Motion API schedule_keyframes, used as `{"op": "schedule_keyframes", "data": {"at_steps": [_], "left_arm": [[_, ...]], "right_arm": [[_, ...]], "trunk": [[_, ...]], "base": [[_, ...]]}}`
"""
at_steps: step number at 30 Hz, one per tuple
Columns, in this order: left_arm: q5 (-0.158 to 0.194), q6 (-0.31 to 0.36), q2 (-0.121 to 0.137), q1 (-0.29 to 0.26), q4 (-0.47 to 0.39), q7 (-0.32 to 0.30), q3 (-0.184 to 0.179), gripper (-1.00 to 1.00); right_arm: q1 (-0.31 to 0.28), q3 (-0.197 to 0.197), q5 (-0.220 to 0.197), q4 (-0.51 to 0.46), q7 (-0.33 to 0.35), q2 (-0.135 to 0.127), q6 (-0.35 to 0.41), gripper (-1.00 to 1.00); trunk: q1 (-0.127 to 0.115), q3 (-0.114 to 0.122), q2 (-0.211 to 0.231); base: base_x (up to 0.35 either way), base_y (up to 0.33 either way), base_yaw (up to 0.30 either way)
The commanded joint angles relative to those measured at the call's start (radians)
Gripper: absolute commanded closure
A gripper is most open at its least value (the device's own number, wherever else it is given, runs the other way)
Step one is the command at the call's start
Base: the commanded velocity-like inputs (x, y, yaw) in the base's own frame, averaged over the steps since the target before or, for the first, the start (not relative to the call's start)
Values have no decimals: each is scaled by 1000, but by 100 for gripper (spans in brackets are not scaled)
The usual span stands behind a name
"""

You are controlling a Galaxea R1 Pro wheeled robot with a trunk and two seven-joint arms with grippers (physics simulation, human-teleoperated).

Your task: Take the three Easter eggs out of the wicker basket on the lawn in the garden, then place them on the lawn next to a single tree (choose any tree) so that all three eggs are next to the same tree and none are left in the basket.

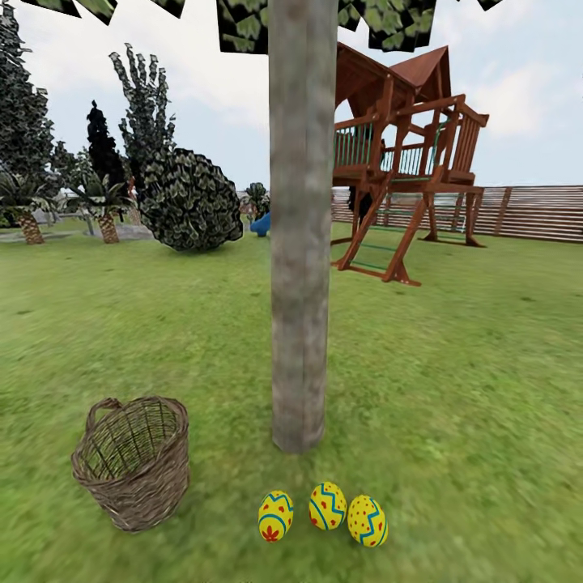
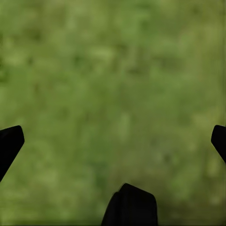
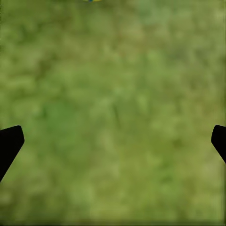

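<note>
Three yellow Easter eggs lie in a row on the lawn just in front of the tree trunk: one with a red flower, one in the middle, one at the right. The wicker basket stands left of the trunk, tilted a little, and I see no egg inside it. My left gripper hangs open over bare grass, its fingertips wide apart. My right gripper is open over grass too, with a yellow sliver at that view's edge.
A wooden play tower with a ladder stands behind the tree at the right, against a slatted fence. A round leafy bush and small palms are at the far left. A dark rounded part juts into the left wrist view.
</note>
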Motion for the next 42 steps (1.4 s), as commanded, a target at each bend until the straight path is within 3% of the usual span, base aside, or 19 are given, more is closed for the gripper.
{"op": "schedule_keyframes", "data": {"at_steps": [1, 29, 35, 42], "left_arm": [[9, 4, 1, 0, -3, 8, -8, -100], [9, 3, 1, 0, 23, 8, -8, -100], [9, -95, 1, 0, 34, 8, -10, -100], [9, -109, 1, 0, 36, 8, -10, -100]], "right_arm": [[-1, 4, 6, 1, -3, 0, -3, -100], [-1, 4, 6, 1, -3, 1, -3, -100], [-1, 4, 6, 1, -3, 1, -3, -100], [-1, 4, 4, 3, -3, 1, -3, -100]], "trunk": [[-4, 0, 7], [-108, 39, 196], [-119, 39, 217], [-146, 49, 266]], "base": [[0, 0, 0], [0, 0, 0], [0, 0, 0], [0, 0, 0]]}}
